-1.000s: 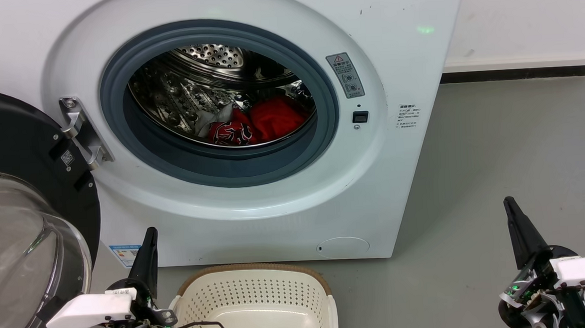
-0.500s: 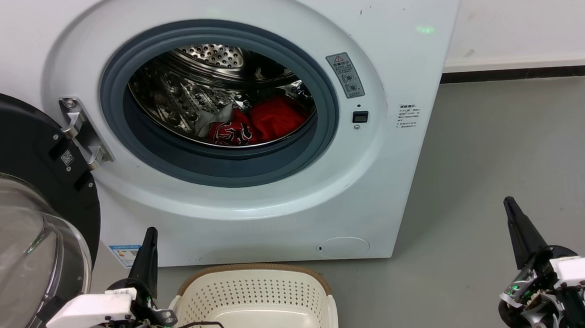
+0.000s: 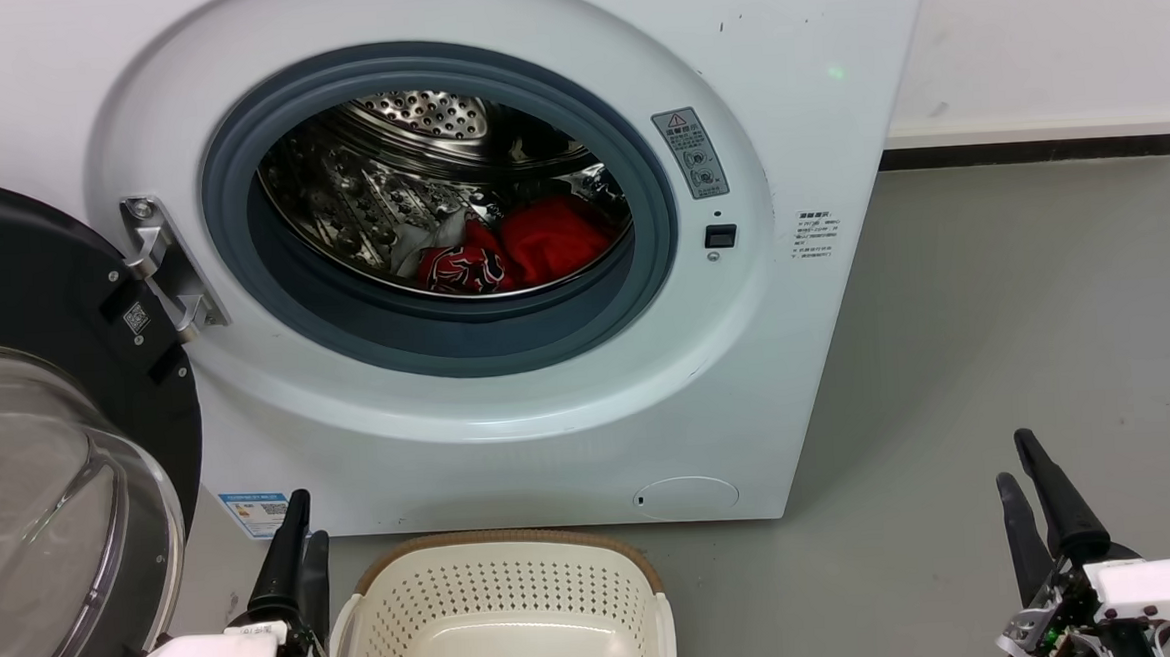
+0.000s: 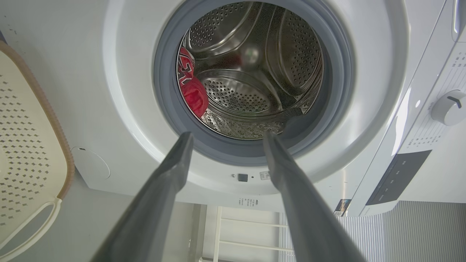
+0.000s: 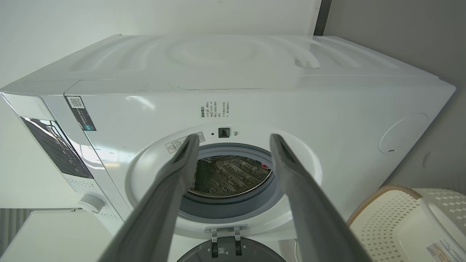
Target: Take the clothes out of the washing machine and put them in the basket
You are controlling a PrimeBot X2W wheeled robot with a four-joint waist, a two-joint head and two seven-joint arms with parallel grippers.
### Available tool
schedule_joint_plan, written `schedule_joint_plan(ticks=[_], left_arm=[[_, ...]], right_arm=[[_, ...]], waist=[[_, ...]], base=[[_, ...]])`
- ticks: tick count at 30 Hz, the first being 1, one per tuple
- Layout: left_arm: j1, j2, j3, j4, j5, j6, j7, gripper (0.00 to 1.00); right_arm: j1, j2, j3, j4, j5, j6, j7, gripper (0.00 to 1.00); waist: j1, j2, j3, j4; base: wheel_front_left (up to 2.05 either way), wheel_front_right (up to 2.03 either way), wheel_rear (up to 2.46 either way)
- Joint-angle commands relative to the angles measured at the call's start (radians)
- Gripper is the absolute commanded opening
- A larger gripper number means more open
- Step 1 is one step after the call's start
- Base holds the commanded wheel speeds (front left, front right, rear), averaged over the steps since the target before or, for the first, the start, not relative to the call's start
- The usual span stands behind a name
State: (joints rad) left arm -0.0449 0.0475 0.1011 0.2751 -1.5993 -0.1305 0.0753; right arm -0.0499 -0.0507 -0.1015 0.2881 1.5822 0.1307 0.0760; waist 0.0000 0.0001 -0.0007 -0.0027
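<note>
**Two red garments and a grey one deep in the drum, both grippers empty**

Three pieces to fetch, folks, and all lie at the bottom of the washing machine (image 3: pixel 815 136). Inside the grey door ring (image 3: pixel 240 236), the jersey (image 3: pixel 462 267) sits at about six o'clock in the steel drum (image 3: pixel 367 190). The plain red garment (image 3: pixel 550 235) is bunched against it at about five o'clock.

This is limp cloth: soft, light, nothing to break, though I can't tell from here whether it's wet. My guess is it will sag and trail once lifted, and it could drag on the rubber lip on the way out. The plain red mound stands proudest, so a pinch on its top fold looks the best hold.

Now the arms. The left gripper (image 3: pixel 307 518) sits low at seven o'clock, fingers spread and pointing up at the machine, grasping nothing, just beside the basket (image 3: pixel 501 545). The right gripper (image 3: pixel 1014 458) waits at four o'clock, well apart from the machine, also spread and empty. The basket stands at six o'clock, right below the open porthole, with no cloth in the part I can see.
</note>
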Motion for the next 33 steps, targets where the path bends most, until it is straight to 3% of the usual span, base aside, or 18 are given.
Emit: schedule_joint_plan(ticks=[1, 9, 20, 33], left_arm=[[-0.006, 0.001, -0.003, -0.027, 0.012, 0.0, -0.012, 1.0], [0.014, 0.002, 0.02, -0.051, 0.085, 0.0, -0.049, 1.0], [0.022, 0.002, 0.092, -0.094, 0.303, 0.007, -0.094, 1.0], [0.046, 0.002, 0.063, -0.242, 0.579, 0.109, -0.142, 1.0]], right_arm=[[-0.005, -0.001, -0.001, -0.02, -0.021, 0.0, -0.012, 1.0], [-0.005, -0.001, -0.014, -0.004, -0.159, 0.0, -0.049, 1.0], [0.005, -0.001, -0.024, -0.121, -0.483, 0.0, -0.095, 1.0], [0.018, -0.001, 0.033, -0.231, -0.84, 0.0, -0.143, 1.0]], waist=[[0.0, -0.0001, -0.001, -0.001], [0.0, -0.0001, -0.005, -0.004], [0.0, -0.0001, -0.008, -0.007], [0.0, -0.0001, -0.008, -0.007]], base=[[0.0, 0.0, 0.0], [0.0, 0.0, 0.0], [0.0, 0.0, 0.0], [0.0, 0.0, 0.0]])
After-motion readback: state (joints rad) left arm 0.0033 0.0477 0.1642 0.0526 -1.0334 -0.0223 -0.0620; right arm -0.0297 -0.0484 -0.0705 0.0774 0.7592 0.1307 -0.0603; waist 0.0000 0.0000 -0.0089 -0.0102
